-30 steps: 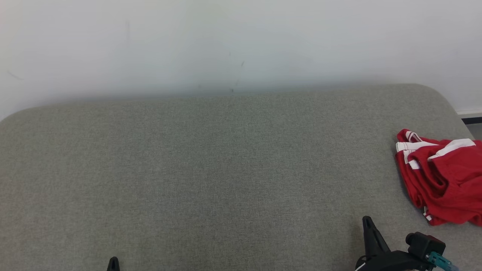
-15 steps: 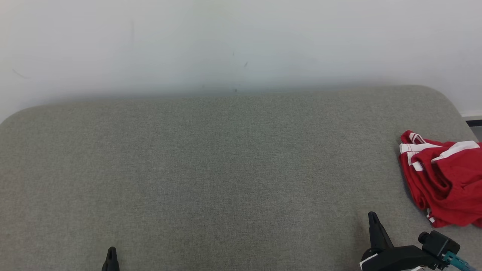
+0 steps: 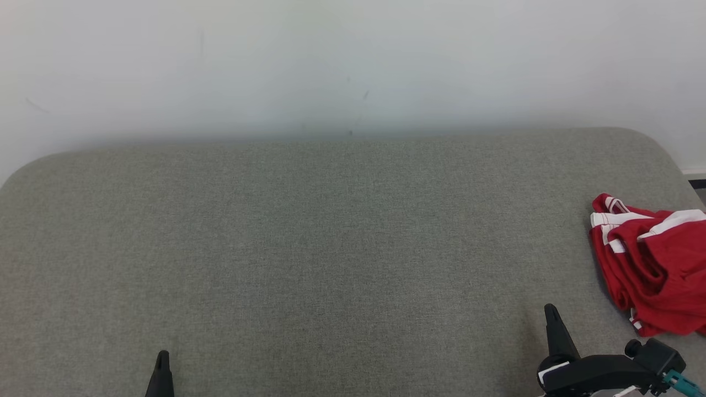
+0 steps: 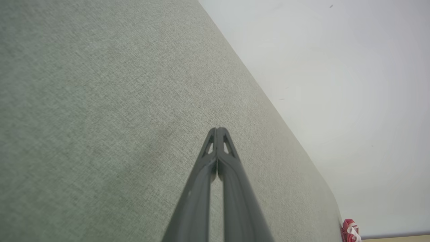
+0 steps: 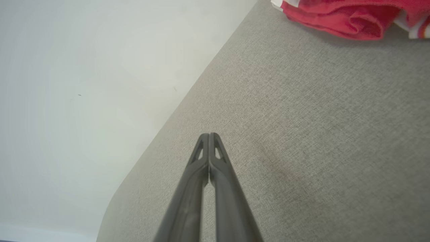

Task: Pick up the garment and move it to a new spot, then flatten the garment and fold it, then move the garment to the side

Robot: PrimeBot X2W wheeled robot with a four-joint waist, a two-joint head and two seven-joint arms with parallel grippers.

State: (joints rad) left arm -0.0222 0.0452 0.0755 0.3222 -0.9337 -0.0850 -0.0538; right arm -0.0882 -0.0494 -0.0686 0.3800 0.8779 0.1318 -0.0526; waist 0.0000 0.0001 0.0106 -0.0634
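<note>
The garment (image 3: 653,264), red with white stripes, lies crumpled at the far right of the grey cushioned surface (image 3: 331,248), partly cut off by the head view's right edge. It also appears as the garment (image 5: 349,16) at the top of the right wrist view and as a small red patch, the garment (image 4: 349,231), at the bottom right of the left wrist view. My right gripper (image 3: 550,309) is shut and empty, low and left of the garment, apart from it. The right gripper (image 5: 209,135) has its fingertips pressed together. My left gripper (image 3: 162,355) is shut and empty at the lower left, its tips together as the left gripper (image 4: 217,129).
A pale wall (image 3: 353,66) runs along the back edge of the grey surface. The surface's rounded right corner (image 3: 656,149) lies just behind the garment. Bare grey fabric stretches wide between the two grippers.
The whole head view has shifted, so the camera has moved. Both grippers reach a little higher in that view than before. Both stay shut. The garment lies as it did.
</note>
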